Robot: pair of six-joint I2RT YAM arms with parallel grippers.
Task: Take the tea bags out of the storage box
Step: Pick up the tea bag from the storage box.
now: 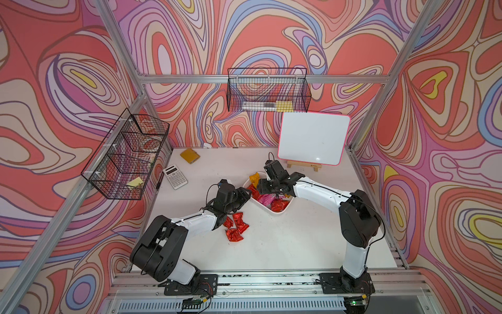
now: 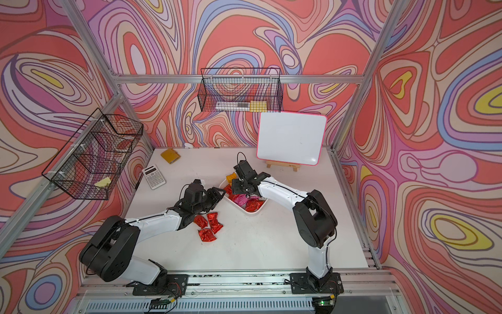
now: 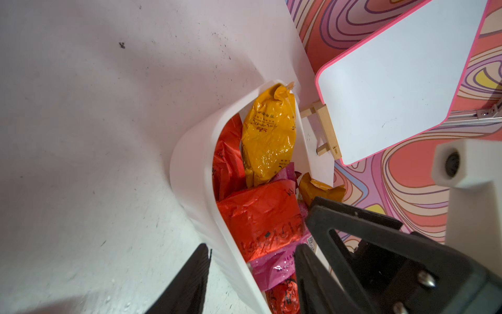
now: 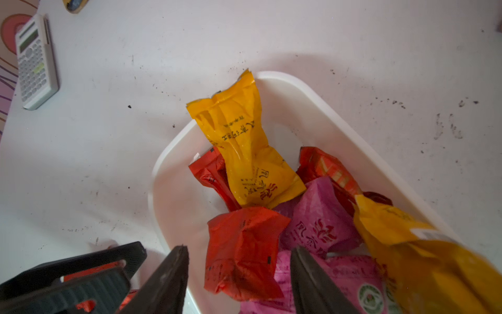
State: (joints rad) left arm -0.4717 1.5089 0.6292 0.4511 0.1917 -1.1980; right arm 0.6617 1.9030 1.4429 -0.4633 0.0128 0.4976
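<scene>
My left arm [image 1: 190,220] and right arm [image 1: 317,190] reach forward, wrists bent down. Right gripper [image 4: 239,251] stands wide, a red tea bag [image 4: 241,261] loose between its fingers. Left gripper [image 3: 251,252], also apart, straddles the storage box [image 3: 195,168] wall; three red bags [image 1: 235,225] lie in front of it, nearer me

A pink-edged white whiteboard [image 1: 313,138] stands on a small wooden easel [image 1: 303,164]. Well to its left, a mustard-yellow square pad [image 1: 190,155] and a grey plastic calculator [image 1: 175,177] lie on the desk.

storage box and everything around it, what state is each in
storage box: partly full
tea bags: three red on table, rest in box
left hand: open, astride box wall
right hand: open over a red sachet
whiteboard: upright, blank
calculator: flat, face up
</scene>
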